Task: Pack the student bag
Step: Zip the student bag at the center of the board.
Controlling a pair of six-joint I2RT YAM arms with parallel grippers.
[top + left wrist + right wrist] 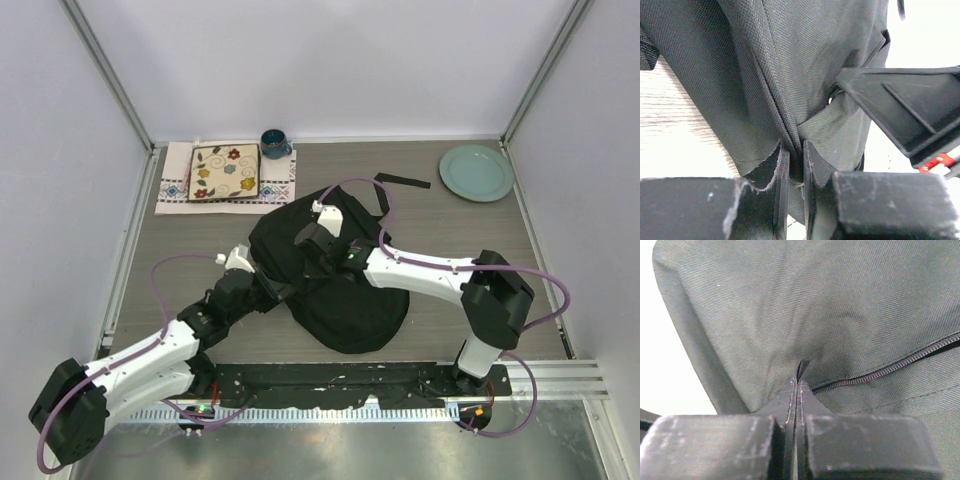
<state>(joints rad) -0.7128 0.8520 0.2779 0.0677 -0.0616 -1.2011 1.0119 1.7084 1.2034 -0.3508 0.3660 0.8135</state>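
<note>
The student bag [350,300], a large black fabric backpack, lies in the middle of the table. My left gripper [272,288] is at the bag's left edge, shut on a fold of its fabric by a seam [795,150]. My right gripper [312,238] is on the bag's upper part, shut on the pull tab of a zip [890,367]. The bag [765,65] fills the left wrist view, and the bag [805,305] fills the right wrist view too. The right gripper's body shows at the right in the left wrist view [910,115].
A floral tile [225,172] lies on a patterned cloth [175,190] at the back left. A dark blue mug [274,143] stands beside it. A pale green plate [476,172] is at the back right. A black strap [402,181] lies behind the bag.
</note>
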